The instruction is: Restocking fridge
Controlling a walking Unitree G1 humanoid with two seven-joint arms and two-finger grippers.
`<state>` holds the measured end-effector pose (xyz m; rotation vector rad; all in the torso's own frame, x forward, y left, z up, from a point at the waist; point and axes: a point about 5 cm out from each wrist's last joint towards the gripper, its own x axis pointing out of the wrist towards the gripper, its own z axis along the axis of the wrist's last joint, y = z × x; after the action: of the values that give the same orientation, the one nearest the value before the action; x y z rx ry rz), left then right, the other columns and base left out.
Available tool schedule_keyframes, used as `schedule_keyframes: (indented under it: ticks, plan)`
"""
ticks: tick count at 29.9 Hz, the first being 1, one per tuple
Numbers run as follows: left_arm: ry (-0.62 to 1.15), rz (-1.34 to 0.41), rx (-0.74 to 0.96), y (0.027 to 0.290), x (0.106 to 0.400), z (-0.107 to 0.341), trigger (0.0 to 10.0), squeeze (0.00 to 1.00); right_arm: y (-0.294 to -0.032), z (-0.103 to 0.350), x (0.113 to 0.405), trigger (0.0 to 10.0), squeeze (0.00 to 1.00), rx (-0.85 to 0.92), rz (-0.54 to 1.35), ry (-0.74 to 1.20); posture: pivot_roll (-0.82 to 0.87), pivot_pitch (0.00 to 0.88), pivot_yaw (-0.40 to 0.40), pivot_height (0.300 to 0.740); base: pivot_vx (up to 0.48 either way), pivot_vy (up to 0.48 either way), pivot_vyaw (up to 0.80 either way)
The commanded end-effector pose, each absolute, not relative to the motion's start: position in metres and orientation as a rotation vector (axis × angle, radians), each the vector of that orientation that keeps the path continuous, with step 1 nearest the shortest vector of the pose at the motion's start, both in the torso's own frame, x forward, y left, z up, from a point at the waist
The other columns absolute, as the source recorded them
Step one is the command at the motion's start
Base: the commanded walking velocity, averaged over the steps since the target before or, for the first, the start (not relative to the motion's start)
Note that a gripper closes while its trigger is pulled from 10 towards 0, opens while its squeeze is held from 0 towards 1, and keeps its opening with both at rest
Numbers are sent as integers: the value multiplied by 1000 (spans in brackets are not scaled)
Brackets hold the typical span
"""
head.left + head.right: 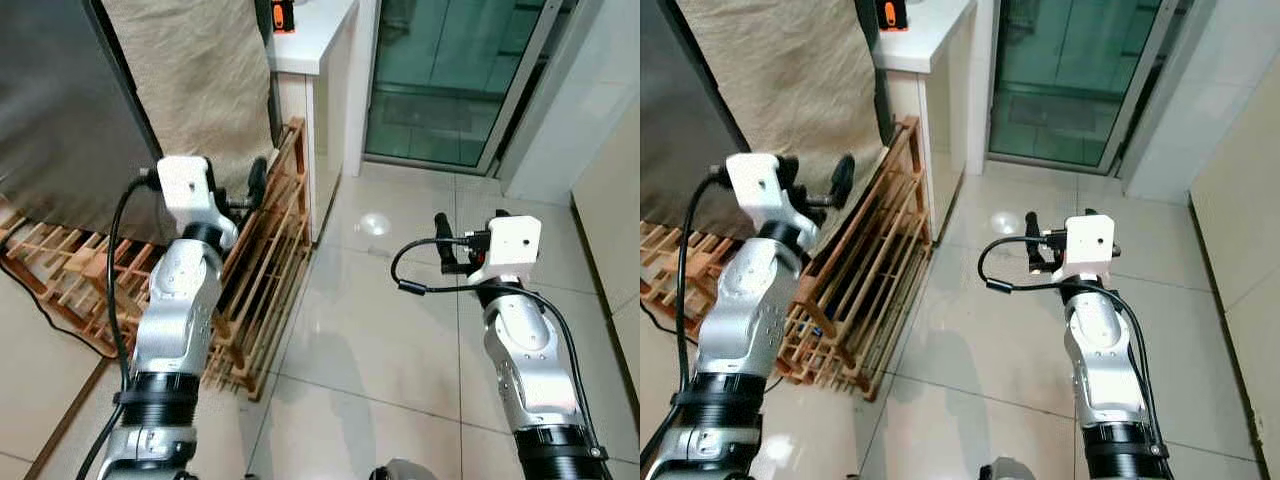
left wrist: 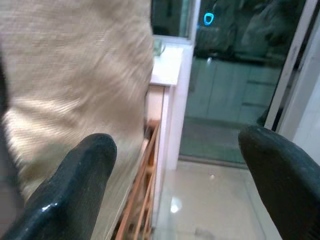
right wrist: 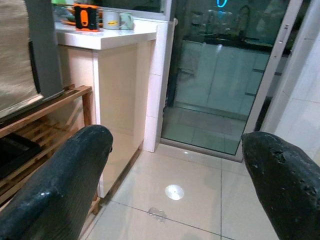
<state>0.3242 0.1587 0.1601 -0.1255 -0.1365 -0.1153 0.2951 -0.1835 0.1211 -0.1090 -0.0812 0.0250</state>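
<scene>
A: Task item first. Where is the fridge, and is there any stock?

B: The tall dark grey slab (image 1: 60, 110) at far left may be the fridge side; I cannot confirm it. A beige woven cloth (image 1: 195, 85) hangs against it. No food or bottle is carried, so restocking looks not yet begun.

A: Hands?

B: Left hand (image 2: 175, 190): its two black fingers are spread wide with nothing between them, raised in front of the cloth and above the slatted wooden rack (image 1: 265, 270). Right hand (image 3: 175, 185): likewise spread and empty, held out over the glossy pale tiled floor (image 1: 380, 340), well apart from the rack.

A: Why held like that?

B: Judgement: both arms are carried forward and level at similar height, a travelling posture, fingers kept ready but clear of furniture.

A: Surroundings?

B: The rack leans low against the dark slab and runs toward a white bench (image 3: 115, 37) with pale panel sides. On that bench stand an orange and black device (image 3: 86, 16) and, just beside it, pale mugs (image 3: 117, 20). Beyond, a sliding glass door with a metal frame (image 1: 450, 80) shows a dim room.

A: Next need?

B: Probably locating supplies and the fridge door; neither is identifiable here.
</scene>
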Motion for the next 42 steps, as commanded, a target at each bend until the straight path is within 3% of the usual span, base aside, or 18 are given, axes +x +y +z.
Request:
schedule_keyframes:
  ticks: [1, 17, 21, 25, 29, 35, 42]
  plan:
    - [-136, -102, -116, 162, 325, 162, 10000, 0, -180, 123, 296, 10000, 0, -117, 45, -85, -131, 0, 49, 740, 0, 0, 625]
    - [-167, -173, -21, 140, 324, 170, 10000, 0, -173, 121, 296, 10000, 0, -124, 109, -68, -134, 0, 50, 740, 0, 0, 545]
    - [-148, -167, 17, 145, 320, 162, 10000, 0, -175, 128, 292, 10000, 0, -73, 87, -122, -134, 0, 53, 740, 0, 0, 491]
    - [-118, -189, 27, 170, 287, 142, 10000, 0, -179, 135, 266, 10000, 0, 12, 80, -159, -128, 0, 53, 740, 0, 0, 505]
    - [-112, -211, 21, 174, 253, 134, 10000, 0, -182, 126, 244, 10000, 0, 2, 91, -123, -127, 0, 50, 740, 0, 0, 136]
    - [-149, -96, -69, 168, 273, 156, 10000, 0, -186, 127, 258, 10000, 0, -7, 72, -122, -116, 0, 35, 740, 176, 0, 0]
    - [-178, -104, -92, 163, 283, 169, 10000, 0, -183, 133, 269, 10000, 0, -45, 85, -129, -119, 0, 37, 740, 480, 0, 368]
